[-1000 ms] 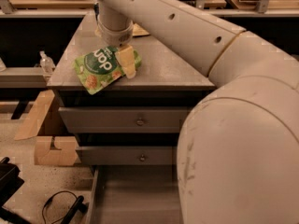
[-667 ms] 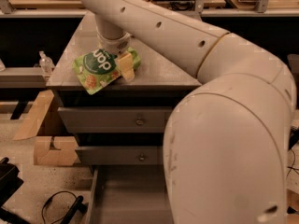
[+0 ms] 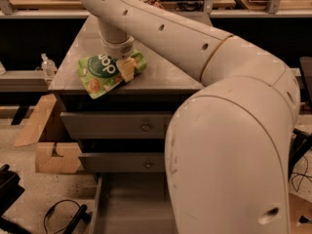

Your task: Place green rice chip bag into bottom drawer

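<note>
The green rice chip bag (image 3: 100, 73) lies at the front left of the grey cabinet top (image 3: 165, 74), its lower corner hanging over the front edge. My gripper (image 3: 126, 67) comes down from above onto the bag's right end and is closing on it; one tan fingertip (image 3: 128, 69) shows against the green. The bottom drawer (image 3: 129, 208) is pulled open below, its grey floor bare; my arm's big white housing hides its right part.
Two shut upper drawers with round knobs (image 3: 145, 126) (image 3: 147, 164) sit under the top. Cardboard pieces (image 3: 51, 155) lie on the floor at left, and a clear bottle (image 3: 47, 65) stands on a side ledge. Black cables (image 3: 61, 218) lie beside the open drawer.
My gripper has moved a little down onto the bag, which has stayed in place. My arm has swung further across the view.
</note>
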Available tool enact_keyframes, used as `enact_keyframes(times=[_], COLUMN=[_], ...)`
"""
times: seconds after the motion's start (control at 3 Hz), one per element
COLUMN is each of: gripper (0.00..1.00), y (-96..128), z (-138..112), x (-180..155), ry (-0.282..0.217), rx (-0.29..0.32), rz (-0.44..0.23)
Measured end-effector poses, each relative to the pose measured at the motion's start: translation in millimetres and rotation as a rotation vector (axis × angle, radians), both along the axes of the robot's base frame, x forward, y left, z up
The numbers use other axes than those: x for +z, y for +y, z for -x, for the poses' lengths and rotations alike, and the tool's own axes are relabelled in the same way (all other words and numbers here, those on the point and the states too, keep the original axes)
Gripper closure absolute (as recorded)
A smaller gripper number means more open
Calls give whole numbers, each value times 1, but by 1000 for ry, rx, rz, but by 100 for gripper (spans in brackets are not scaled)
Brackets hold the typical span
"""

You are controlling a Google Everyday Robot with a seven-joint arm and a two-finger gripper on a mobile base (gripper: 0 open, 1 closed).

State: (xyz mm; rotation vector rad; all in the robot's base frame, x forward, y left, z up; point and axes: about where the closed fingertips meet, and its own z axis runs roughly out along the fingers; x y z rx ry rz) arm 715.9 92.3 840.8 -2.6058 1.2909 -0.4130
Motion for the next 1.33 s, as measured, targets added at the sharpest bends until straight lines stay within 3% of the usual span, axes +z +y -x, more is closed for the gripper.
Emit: enact_keyframes(times=[0.33, 0.67, 1.0, 1.33], gripper=[96, 100, 100, 100], y=[0, 0, -21, -70], z=[0, 0, 25, 108], x=[0, 1, 16, 57], ry=[1, 1, -18, -66], rx=[0, 0, -48, -218], rz=[1, 1, -20, -133])
